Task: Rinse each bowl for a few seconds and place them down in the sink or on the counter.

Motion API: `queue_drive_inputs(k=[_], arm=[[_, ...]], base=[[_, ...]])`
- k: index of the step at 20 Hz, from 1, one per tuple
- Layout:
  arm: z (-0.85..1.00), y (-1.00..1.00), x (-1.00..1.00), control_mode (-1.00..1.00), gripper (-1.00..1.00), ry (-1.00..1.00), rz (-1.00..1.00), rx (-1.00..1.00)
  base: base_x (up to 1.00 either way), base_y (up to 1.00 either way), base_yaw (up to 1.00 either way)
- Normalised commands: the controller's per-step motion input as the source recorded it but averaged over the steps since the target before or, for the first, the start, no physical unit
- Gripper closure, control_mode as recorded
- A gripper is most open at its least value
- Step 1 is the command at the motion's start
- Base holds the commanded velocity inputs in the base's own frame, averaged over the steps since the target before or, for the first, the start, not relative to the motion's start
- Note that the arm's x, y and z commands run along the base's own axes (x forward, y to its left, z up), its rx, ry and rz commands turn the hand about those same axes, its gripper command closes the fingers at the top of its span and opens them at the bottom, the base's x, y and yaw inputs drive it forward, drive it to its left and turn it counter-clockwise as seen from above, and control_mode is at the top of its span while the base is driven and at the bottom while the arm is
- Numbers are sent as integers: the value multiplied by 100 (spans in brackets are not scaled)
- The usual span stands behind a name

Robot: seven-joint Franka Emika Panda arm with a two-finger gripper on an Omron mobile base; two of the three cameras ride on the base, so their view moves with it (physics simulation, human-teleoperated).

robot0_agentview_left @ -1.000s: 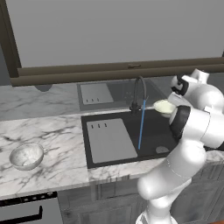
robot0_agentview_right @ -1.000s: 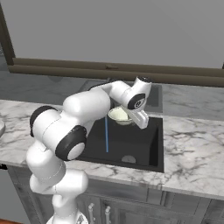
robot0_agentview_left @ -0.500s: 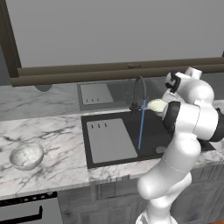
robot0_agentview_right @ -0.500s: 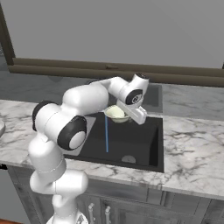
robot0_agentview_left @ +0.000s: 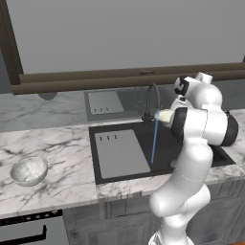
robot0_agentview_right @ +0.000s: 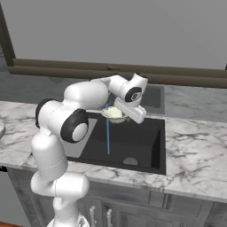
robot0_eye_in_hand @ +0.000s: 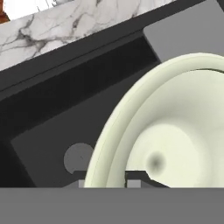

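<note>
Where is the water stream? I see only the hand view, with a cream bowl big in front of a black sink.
Observer: A thin blue water stream falls from the tap into the sink. The cream bowl is held up beside the stream's top, above the sink.
Operator: Is there a second bowl somewhere?
Observer: Yes, a speckled grey bowl stands on the marble counter, to the left of the sink.
Operator: Is the sink's left part free?
Observer: A flat grey panel with three slots covers it; nothing lies on it.
</note>
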Motion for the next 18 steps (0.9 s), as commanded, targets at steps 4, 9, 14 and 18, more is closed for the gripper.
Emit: queue_drive_inputs(k=[4, 9, 14, 18], arm=[[-19, 15, 19, -100, 100, 1, 9, 7], [-23, 5, 34, -100, 100, 0, 7, 5], [-6, 0, 9, -100, 100, 0, 5, 5], [2, 1, 0, -100, 100, 0, 4, 7]], base=[[0, 0, 0], [0, 0, 0], [0, 0, 0], [0, 0, 0]])
